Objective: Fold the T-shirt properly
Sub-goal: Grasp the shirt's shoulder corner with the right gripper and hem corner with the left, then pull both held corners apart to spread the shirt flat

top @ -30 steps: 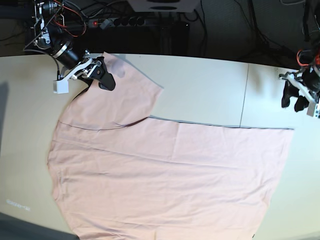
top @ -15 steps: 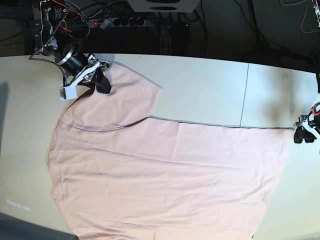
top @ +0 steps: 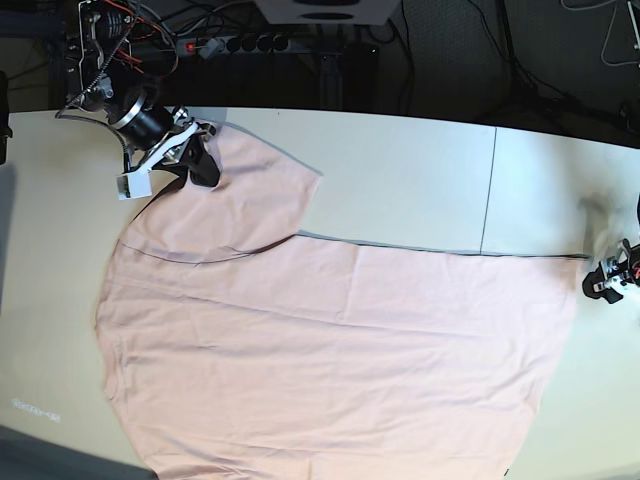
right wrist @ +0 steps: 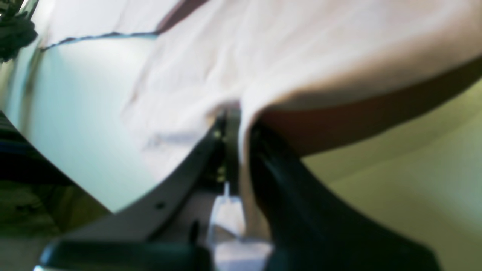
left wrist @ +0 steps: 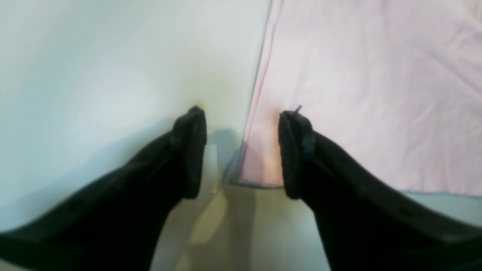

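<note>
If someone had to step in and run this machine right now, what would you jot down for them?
Right gripper: shut on the sleeve edge of the large pale pink cotton T-shirt, at the far corner of the white table; the cloth there is lifted.
Left gripper: open, low at the shirt's hem corner, one finger over the cloth, one over bare table. Nothing gripped.
Shirt: spread mostly flat, plain side up, near edge running out of the base view.
Done: one sleeve gripped.
Left: grip the hem corner, then make every fold.
</note>
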You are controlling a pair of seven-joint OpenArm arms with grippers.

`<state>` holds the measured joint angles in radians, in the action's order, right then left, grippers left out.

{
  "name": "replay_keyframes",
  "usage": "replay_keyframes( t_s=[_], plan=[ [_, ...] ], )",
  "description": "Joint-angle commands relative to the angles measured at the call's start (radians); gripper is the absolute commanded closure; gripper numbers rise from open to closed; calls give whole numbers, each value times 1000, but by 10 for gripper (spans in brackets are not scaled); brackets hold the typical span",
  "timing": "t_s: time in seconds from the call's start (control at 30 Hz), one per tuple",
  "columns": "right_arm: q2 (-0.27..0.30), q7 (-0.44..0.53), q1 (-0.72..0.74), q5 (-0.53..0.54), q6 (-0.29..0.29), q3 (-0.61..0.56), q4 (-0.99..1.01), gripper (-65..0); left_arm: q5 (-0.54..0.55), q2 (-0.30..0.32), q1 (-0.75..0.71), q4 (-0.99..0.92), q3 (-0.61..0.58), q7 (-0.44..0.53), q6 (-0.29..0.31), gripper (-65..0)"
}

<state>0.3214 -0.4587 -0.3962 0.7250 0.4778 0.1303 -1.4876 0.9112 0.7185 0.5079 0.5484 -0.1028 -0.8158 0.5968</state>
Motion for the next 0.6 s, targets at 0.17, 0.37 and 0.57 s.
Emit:
replay_keyframes(
  t_s=[0.17,0.37,0.57],
  plan=[
    [14,-51,-11,-37,36,3,1,0,49,-5,27,11,-62,-47,22,-337],
    [14,-50,-11,-36,35,3,1,0,47,-79,26,11,-62,-113,37,-337],
    [14,-50,-11,-37,36,3,1,0,46,-82,27,11,-62,-111,36,-283]
  ],
)
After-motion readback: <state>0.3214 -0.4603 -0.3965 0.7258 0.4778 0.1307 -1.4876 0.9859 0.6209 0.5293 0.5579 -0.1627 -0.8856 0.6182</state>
